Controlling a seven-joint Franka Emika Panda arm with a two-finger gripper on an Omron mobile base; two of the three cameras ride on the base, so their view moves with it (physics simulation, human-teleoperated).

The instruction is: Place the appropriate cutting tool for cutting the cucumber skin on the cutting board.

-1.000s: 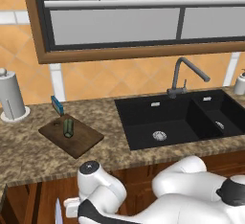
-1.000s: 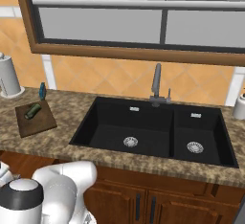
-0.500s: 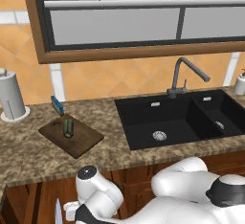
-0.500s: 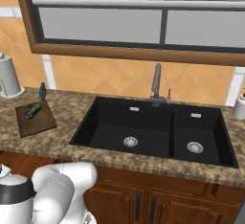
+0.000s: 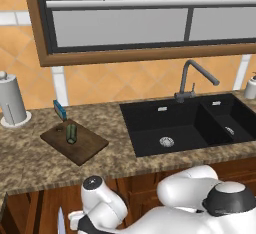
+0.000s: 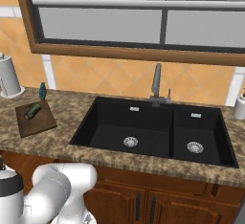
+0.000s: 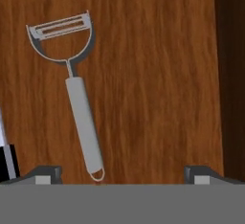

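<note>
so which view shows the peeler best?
The hand view: the peeler lies whole on a wooden surface, loop head and handle clear, ahead of the open gripper tips. I can't make it out in either base view.

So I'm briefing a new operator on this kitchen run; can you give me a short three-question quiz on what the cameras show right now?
1. True or false: the cucumber lies on the cutting board.
2. In the hand view, what lies on the wooden surface ahead of the gripper? A) a whisk B) a peeler C) a spoon
3. Fill in: in the hand view the gripper's two fingertips stand wide ____, holding nothing.

Key:
1. True.
2. B: the peeler, its handle end nearest the gripper and its blade head away from it.
3. apart.
</note>
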